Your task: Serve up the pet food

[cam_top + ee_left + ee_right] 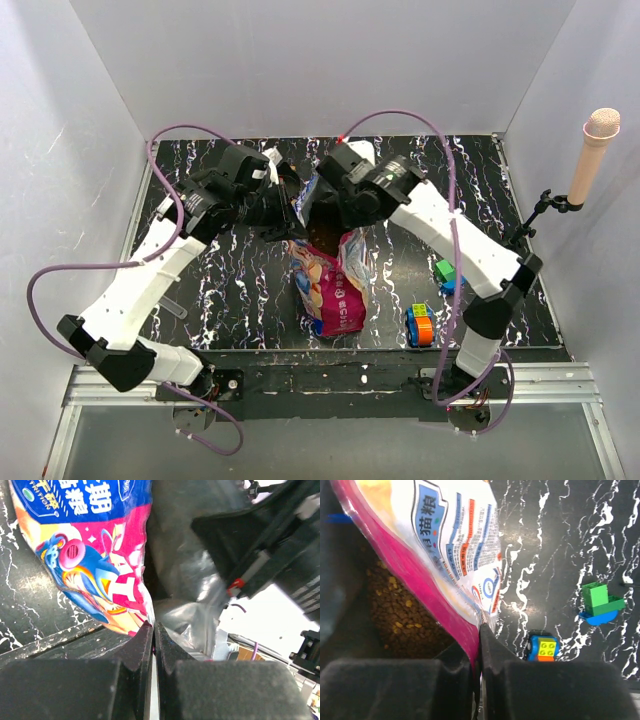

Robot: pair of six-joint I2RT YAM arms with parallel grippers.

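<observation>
The glossy magenta-and-blue bag [332, 290] stands upright in the middle of the table, its top held apart by both arms. Brown pet food [325, 237] shows inside its mouth. My left gripper [283, 215] is shut on the bag's left rim; in the left wrist view the fingers [154, 626] pinch the edge of the printed wall [100, 555], with the silver lining beside it. My right gripper [342, 225] is shut on the right wall; its jaws [480, 630] clamp the pink film [455, 545], with kibble [395, 620] to the left inside.
Toy blocks lie right of the bag: a green one on a blue base [445, 273] [600, 600] and a blue, orange and yellow one [420, 325] [543, 647]. A microphone on a stand [595, 150] rises at the far right. White walls enclose the black marbled table [220, 300].
</observation>
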